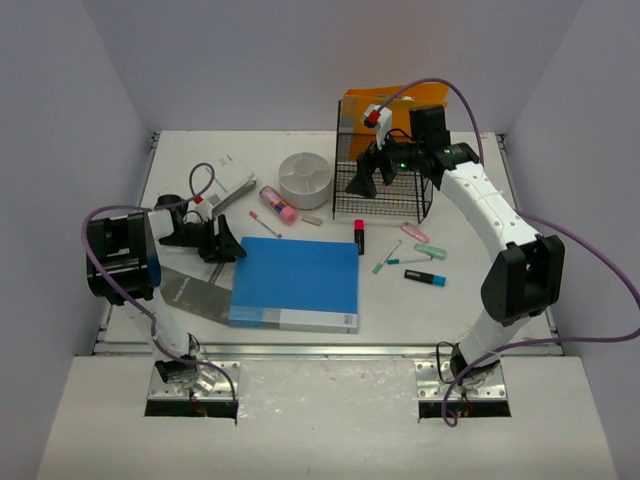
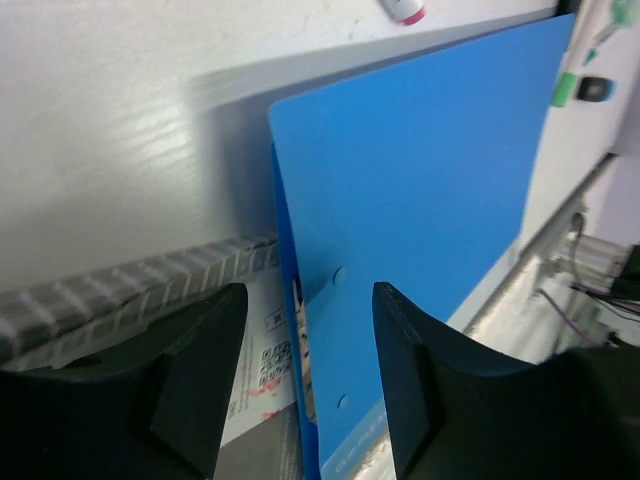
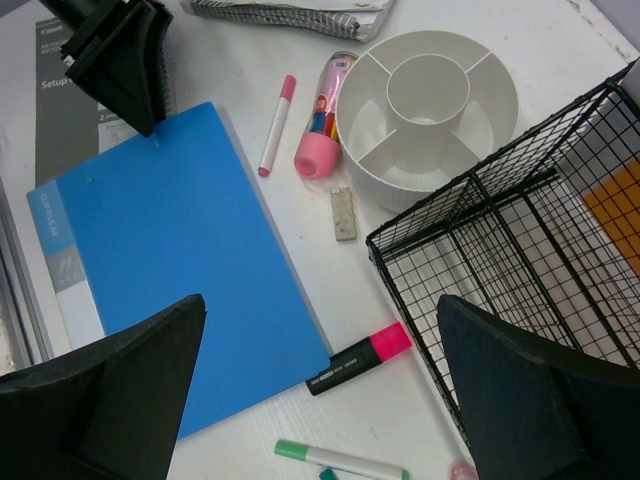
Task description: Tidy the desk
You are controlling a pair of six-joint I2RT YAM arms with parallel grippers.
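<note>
Sorting looks barely begun: the white tabletop (image 1: 270,145) fills the space between the pale walls, and loose things lie all over it. A blue folder (image 1: 297,283) lies flat near the front edge, partly on top of a grey booklet (image 1: 195,295). The left fingers (image 1: 220,243) hang low over the folder's back left corner. In the left wrist view they stand apart, holding nothing, with the folder's edge between them. The right fingers (image 1: 375,178) hover above the front of the black wire basket (image 1: 385,190), also spread wide and empty. A pink highlighter (image 1: 359,236) lies between folder and basket, a green pen (image 1: 387,257) and a blue marker (image 1: 425,277) lie scattered to the right of the folder, and a round white divided tray (image 1: 305,180) sits just left of the basket. The step in hand seems to be taking the folder by that corner. That would call for the left arm to drop until one finger slips under the thin edge, then close without also catching the booklet. The right arm is well placed to fetch a pen instead.
</note>
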